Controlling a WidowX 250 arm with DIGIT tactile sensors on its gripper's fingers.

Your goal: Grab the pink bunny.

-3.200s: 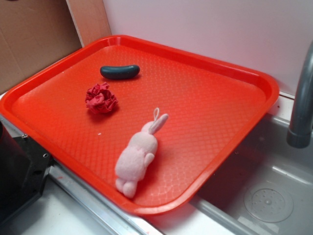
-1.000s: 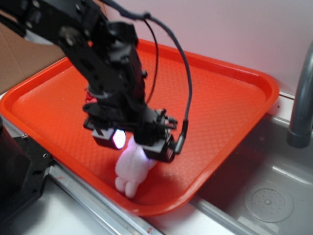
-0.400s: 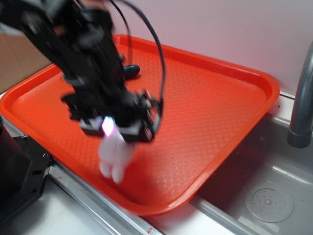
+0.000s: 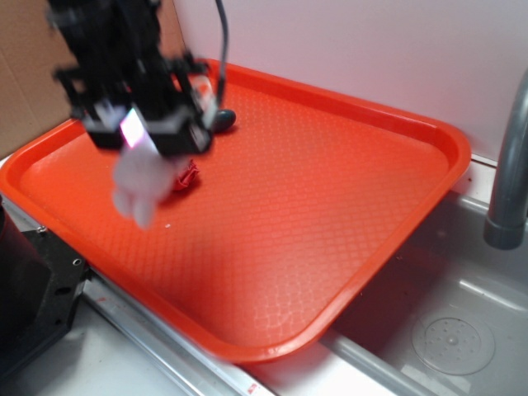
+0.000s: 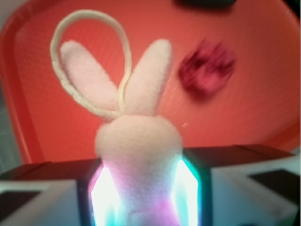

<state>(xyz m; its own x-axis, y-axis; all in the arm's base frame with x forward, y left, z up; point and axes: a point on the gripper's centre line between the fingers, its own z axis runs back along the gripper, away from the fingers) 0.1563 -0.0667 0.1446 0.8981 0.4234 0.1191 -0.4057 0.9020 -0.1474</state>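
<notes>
Arm: black, motion-blurred, reaching down from upper left of exterior view.
Gripper: pointing downward, raised clear of the surface below.
Fingers: 2, pressed against both sides of pink bunny, lit by glowing pads.
Grip: closed, load hanging below.

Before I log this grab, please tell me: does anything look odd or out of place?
Nothing stands out. The pink bunny sits clamped in the gripper, lifted above the red tray; the red fabric ball lies undisturbed.
</notes>
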